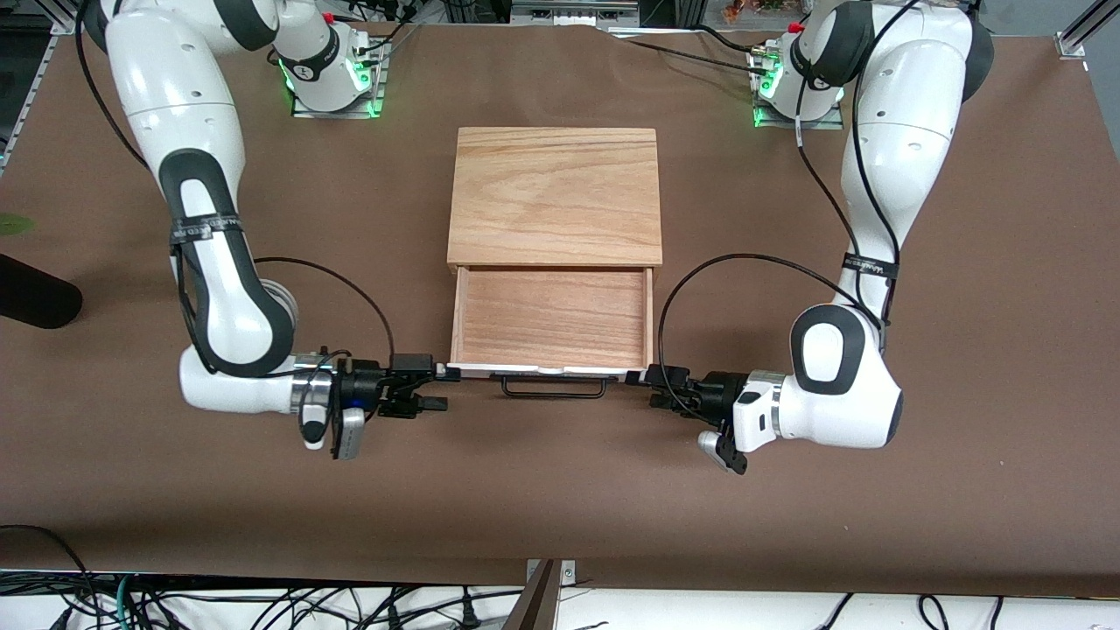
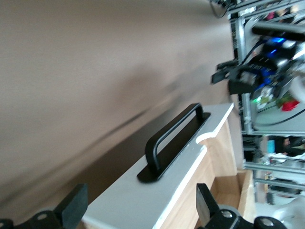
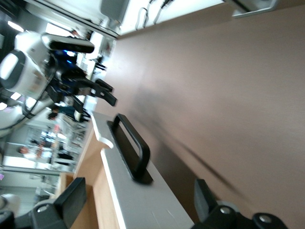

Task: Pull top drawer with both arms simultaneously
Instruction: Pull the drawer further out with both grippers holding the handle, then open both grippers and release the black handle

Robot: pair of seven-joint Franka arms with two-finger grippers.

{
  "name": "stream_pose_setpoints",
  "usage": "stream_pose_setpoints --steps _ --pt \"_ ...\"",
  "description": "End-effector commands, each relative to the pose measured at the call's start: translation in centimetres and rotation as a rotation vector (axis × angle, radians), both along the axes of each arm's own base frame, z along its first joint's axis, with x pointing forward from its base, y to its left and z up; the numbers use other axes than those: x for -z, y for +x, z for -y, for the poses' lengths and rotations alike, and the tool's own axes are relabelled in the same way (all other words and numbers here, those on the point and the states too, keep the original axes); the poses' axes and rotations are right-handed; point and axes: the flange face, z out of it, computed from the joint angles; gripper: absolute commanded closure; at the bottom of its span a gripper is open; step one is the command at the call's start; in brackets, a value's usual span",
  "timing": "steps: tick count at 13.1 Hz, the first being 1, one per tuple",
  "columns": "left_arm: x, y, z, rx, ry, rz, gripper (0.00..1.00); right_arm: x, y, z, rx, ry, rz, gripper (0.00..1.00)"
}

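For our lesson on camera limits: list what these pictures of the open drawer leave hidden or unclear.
- Front view: any lower drawers, hidden under the cabinet top.
- Front view: whether the left gripper and right gripper touch the top drawer; too small.
- Left wrist view: the background is blurred.

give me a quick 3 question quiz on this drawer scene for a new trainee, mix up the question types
1. True or false: the top drawer is pulled out of the cabinet, with its wood inside showing.
2. Multiple choice: where are the two grippers? A) both on the black handle; B) one at each end of the drawer's white front panel; C) both resting on the cabinet top.
3. Fill in: the fingers of the left gripper and the right gripper are both ____ and straddle the panel's ends.

Key
1. True.
2. B: in the wrist views each gripper's fingers sit either side of the panel, and the handle is untouched.
3. Open.
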Motion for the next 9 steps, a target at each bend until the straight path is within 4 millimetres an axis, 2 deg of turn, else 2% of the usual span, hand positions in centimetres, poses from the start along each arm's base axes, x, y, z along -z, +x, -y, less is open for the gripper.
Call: stream_pose_setpoints --steps 1,3,5,9 --pt "-2.2 -0.4 -1.2 0.063 0.098 0.015 0.0 -3.6 0.2 2.2 -0.042 -0.15 0.028 0.0" --pt "-3.6 -0.4 -3.1 0.101 0.197 0.05 0.0 -6.2 -0.4 3.1 -0.117 -0.273 0.05 0.0" --pt "-5.4 -0.6 -4.8 0.146 0.299 0.083 0.0 -8.2 -0.8 5.7 -0.157 -0.409 0.031 0.0" --pt "-9.6 -1.2 -8.4 0.196 0.497 0.155 0.0 -12.3 -2.5 7.5 -0.257 -0.639 0.019 0.0"
